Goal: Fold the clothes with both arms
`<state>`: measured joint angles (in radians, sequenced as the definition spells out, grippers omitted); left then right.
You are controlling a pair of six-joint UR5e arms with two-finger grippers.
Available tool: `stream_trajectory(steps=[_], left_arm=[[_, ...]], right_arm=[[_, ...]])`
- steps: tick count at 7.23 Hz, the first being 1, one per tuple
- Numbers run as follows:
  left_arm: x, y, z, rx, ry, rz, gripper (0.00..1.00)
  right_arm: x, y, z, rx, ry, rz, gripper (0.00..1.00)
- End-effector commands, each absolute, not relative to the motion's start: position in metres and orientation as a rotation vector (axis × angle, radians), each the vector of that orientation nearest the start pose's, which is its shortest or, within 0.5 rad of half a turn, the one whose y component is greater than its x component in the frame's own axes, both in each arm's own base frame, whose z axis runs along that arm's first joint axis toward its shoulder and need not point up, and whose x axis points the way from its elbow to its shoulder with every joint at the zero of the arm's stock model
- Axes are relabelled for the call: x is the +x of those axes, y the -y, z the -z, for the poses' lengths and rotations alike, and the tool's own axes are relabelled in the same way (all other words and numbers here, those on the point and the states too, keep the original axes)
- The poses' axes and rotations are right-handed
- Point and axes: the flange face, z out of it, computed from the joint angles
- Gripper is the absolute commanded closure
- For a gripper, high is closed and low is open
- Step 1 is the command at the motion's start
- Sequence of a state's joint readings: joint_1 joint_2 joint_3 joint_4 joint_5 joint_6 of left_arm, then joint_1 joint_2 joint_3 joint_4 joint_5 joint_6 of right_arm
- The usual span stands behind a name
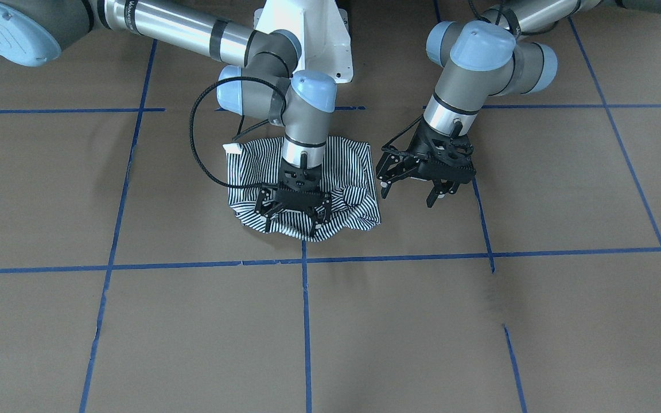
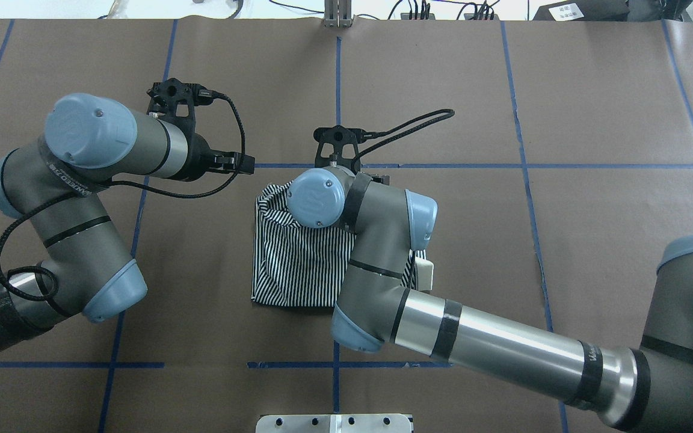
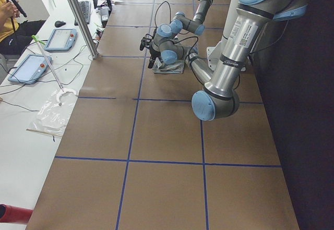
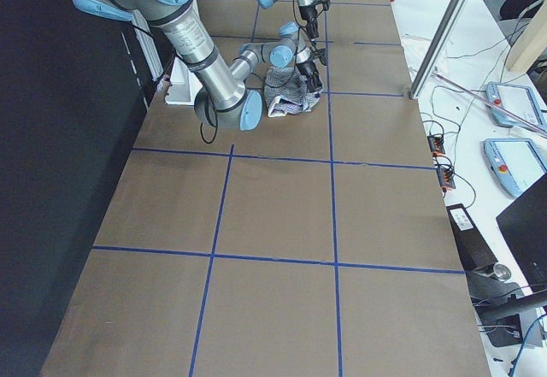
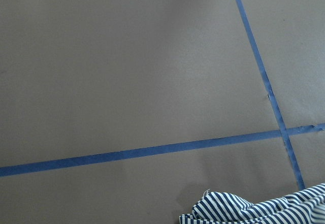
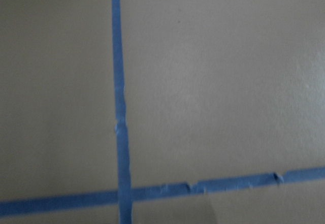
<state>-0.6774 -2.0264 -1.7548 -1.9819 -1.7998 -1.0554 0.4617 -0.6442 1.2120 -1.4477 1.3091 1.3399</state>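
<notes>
The striped polo shirt (image 1: 353, 198) is bunched into a rumpled heap mid-desk (image 1: 193, 332), just in front of the white pedestal (image 1: 319, 46), with its cream collar (image 1: 232, 148) poking out at one corner. The right gripper (image 1: 291, 221) is tilted over the heap's far edge from the robot. Its jaws are spread wide, tips just above the fabric, not pinching anything as far as I can see. The left gripper (image 1: 411, 192) hangs just beside the shirt, off the cloth, jaws apart and empty. A blue tape grid (image 1: 393, 257) runs across the brown paper.
</notes>
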Motion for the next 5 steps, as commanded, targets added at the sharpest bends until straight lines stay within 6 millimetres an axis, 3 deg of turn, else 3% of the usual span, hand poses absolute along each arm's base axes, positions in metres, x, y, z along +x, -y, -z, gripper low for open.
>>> stream_trajectory(steps=[1,2,3,5], left_arm=[[0.425,0.485,-0.272,0.416,-0.981,0.027,0.0],[0.428,0.484,-0.273,0.412,-0.978,0.025,0.0],[0.432,0.483,-0.275,0.405,-0.973,0.02,0.0],[0.434,0.484,-0.277,0.406,-0.968,0.013,0.0]], right_arm=[[-0.611,0.589,-0.222,0.42,0.584,-0.368,0.0],[-0.583,0.617,-0.194,0.364,0.647,-0.35,0.0],[-0.576,0.617,-0.183,0.33,0.685,-0.32,0.0],[-0.571,0.595,-0.197,0.333,0.698,-0.302,0.0]])
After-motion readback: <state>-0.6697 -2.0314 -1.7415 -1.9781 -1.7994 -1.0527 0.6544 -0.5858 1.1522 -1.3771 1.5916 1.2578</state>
